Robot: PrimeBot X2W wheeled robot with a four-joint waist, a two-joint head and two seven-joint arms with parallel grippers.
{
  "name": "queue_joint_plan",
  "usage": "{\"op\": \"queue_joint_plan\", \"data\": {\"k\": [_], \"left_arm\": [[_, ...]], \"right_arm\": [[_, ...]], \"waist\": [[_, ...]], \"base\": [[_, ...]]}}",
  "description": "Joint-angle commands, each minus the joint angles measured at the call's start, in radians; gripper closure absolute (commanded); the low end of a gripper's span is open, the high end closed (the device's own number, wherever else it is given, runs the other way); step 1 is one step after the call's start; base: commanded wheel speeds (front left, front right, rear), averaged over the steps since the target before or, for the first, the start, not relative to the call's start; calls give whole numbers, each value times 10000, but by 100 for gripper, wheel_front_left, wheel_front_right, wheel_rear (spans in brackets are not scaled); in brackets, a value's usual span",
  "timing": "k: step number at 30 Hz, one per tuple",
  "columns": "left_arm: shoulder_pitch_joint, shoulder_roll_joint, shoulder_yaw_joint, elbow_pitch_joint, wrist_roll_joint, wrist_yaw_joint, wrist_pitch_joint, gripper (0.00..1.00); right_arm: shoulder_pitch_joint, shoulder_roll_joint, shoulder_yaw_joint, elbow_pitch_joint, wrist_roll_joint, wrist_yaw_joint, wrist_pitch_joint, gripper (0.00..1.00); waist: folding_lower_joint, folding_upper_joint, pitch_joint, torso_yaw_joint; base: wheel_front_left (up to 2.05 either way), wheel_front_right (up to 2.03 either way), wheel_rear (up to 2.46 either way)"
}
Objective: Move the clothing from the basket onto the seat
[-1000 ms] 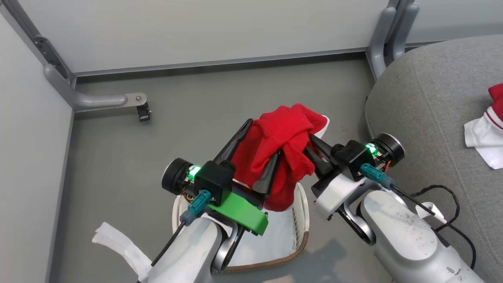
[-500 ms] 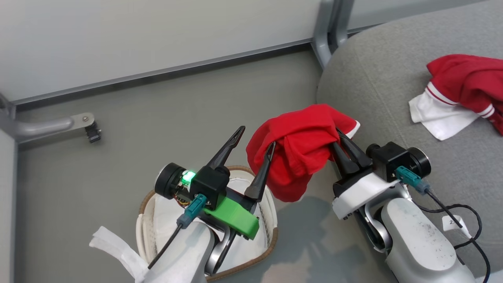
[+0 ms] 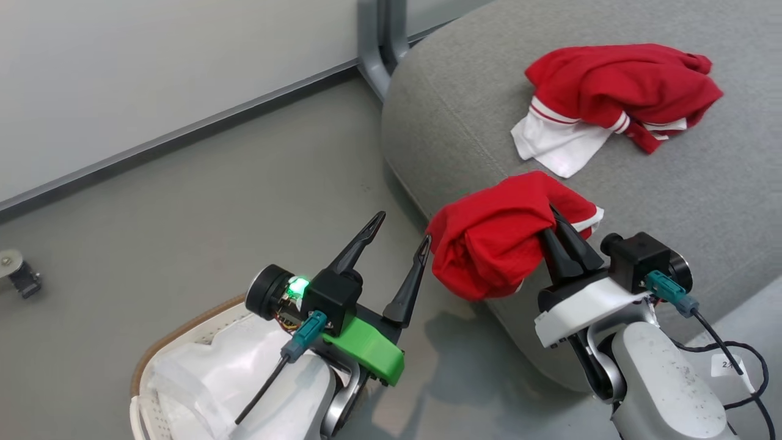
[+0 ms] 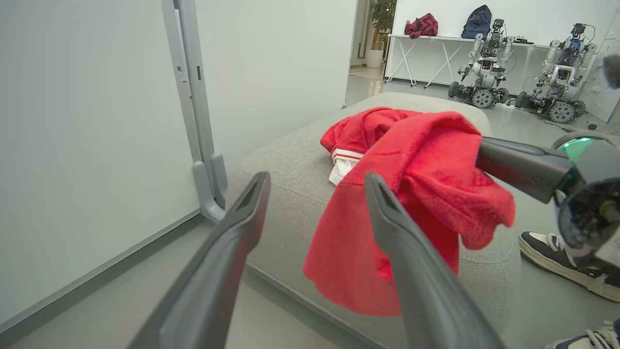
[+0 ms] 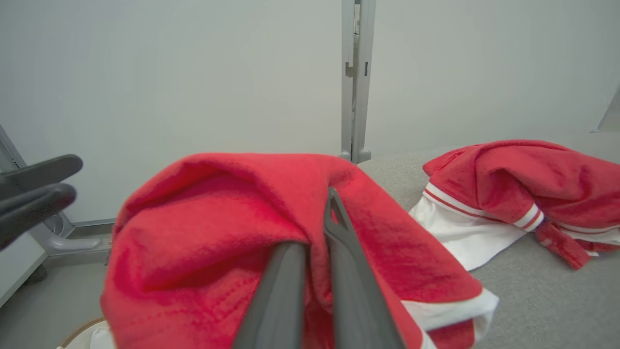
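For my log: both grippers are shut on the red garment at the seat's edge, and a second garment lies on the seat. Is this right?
Not both. In the head view only the right gripper is shut on the red garment at the seat's edge; the left gripper is open and holds nothing. A second garment lies on the seat.

Grey seat (image 3: 702, 201) (red garment (image 3: 617, 85) atop)

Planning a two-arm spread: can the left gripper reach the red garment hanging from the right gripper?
Probably yes. The left gripper is open, its nearer finger just beside the red garment, which the right gripper pinches at the edge of the seat. Nothing lies between them.
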Motion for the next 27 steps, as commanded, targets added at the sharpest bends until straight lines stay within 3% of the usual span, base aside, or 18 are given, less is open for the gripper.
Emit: {"op": "queue_joint_plan", "data": {"k": [1,12,19,27], "left_arm": [[146,43,-23,-3,-119,-38,-35,0],[-289,51,-553,215,-237,-176,-35,0],[-439,51,-390,542,39,-118,-35,0],[-905,145,-241,930,602,-243,-35,0]], "right_arm": [[152,-6,-141,-96,31,-14,-26,100],[124,-653,-1199,-375,-277,-14,-26,100],[-1836,-1597,-1200,290,-707,-14,-24,100],[-4764,-3094,-2061,1825,-1480,-14,-24,100]], "waist": [[0,-1,58,-957],[0,-1,389,-1196],[0,-1,1039,-1178],[0,-1,2403,-478]], "base": [[0,0,0],[0,0,0],[0,0,0],[0,0,0]]}}
